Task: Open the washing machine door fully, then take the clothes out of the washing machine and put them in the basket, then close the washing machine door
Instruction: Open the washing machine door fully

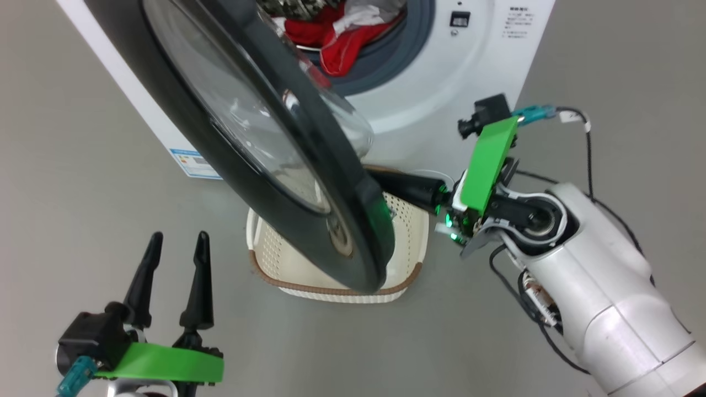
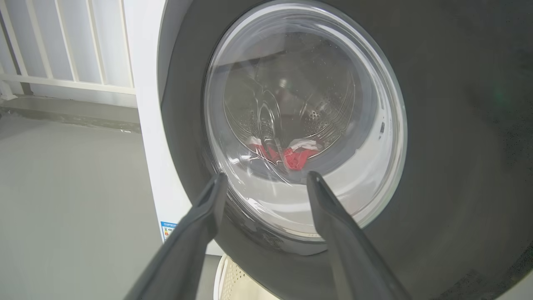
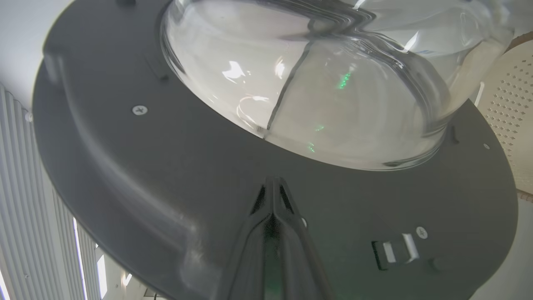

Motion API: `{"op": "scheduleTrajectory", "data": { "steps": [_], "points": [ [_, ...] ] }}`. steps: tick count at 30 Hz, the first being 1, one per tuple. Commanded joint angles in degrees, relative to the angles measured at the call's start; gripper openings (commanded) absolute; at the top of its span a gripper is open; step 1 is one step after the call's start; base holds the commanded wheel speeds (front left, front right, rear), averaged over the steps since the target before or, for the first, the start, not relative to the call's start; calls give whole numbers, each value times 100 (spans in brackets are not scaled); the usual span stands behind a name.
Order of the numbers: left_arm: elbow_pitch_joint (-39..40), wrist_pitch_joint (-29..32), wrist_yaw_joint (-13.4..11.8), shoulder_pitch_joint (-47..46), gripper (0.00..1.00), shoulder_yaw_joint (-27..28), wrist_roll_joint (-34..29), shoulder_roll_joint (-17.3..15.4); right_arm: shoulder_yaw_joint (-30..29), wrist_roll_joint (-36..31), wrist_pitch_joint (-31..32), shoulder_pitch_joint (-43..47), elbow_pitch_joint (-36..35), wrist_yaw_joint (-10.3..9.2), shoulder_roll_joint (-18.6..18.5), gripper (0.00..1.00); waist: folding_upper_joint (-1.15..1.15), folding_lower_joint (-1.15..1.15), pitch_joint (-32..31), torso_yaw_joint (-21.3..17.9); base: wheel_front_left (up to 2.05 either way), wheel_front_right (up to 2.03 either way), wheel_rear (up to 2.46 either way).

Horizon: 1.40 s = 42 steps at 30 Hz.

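Smooth grey floor (image 1: 83, 182) carries a white washing machine (image 1: 441, 82), which stands square on it, a small blue label (image 1: 193, 162) low on its casing near floor level. Just in front of the machine, a cream plastic basket (image 1: 411, 226) with perforated sides and a brown rim sits upright on the floor. Whether basket and machine touch cannot be told.

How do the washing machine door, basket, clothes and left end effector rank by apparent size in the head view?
1. washing machine door, nearest the camera
2. basket, partly hidden
3. left end effector
4. clothes
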State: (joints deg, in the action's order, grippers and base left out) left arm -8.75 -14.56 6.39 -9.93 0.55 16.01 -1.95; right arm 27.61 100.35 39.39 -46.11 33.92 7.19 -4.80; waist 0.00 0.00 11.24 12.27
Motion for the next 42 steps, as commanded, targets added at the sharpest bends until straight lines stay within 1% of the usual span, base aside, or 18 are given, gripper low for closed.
{"op": "scheduleTrajectory", "data": {
  "steps": [1, 15, 19, 26, 35, 42],
  "points": [
    [99, -44, -44, 30, 100, 185, 52, -93, 136, 69, -18, 74, -204, 30, 190, 0, 0, 0, -190, 162, 0, 0, 0],
    [-125, -44, -149, 381, 100, 166, 70, -93, 1078, 627, -486, 451, -277, 30, 191, 0, 0, 0, -816, 713, 0, 0, 0],
    [-168, -44, -144, 461, 100, 154, 46, -93, 1342, 737, -592, 522, -258, 30, 191, 0, 0, 0, -971, 910, 0, 0, 0],
    [-275, -44, -95, 522, 100, 152, -27, -93, 1638, 976, -820, 519, -157, 30, 191, 0, 0, 0, -1163, 1241, 0, 0, 0],
    [-418, -44, -25, 523, 100, 105, -78, -93, 1928, 1215, -1066, 481, -59, 30, 192, 0, 0, 0, -1309, 1539, 0, 0, 0],
    [-393, -44, -17, 557, 100, 161, -60, -93, 2153, 1348, -1179, 394, -14, 30, 192, 0, 0, 0, -1288, 1577, 0, 0, 0]
  ]
}}
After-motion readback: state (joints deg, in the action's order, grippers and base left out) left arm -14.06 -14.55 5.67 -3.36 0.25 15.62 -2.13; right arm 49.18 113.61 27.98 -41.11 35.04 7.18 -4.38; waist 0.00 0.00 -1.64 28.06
